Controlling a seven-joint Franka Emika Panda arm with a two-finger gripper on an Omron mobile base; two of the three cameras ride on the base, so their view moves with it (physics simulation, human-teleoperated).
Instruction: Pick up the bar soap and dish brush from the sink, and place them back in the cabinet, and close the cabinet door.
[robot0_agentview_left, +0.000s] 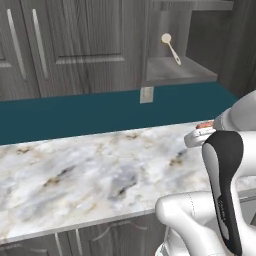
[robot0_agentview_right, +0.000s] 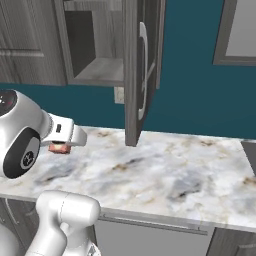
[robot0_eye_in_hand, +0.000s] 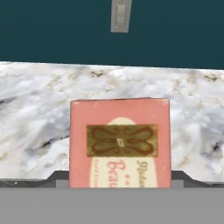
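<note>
pink-red bar soap (robot0_eye_in_hand: 119, 142) sits pinched in the pincer (robot0_agentview_right: 60, 147), its printed face toward the hand camera, held above the marbled counter (robot0_agentview_left: 75, 175). from the right base view the soap shows as a small red block under the white hand. up on the wall, the cabinet (robot0_agentview_left: 185, 45) stands open, and the dish brush (robot0_agentview_left: 170, 46) leans inside on its grey shelf. the cabinet door (robot0_agentview_right: 140, 70) hangs swung outward over the counter.
</note>
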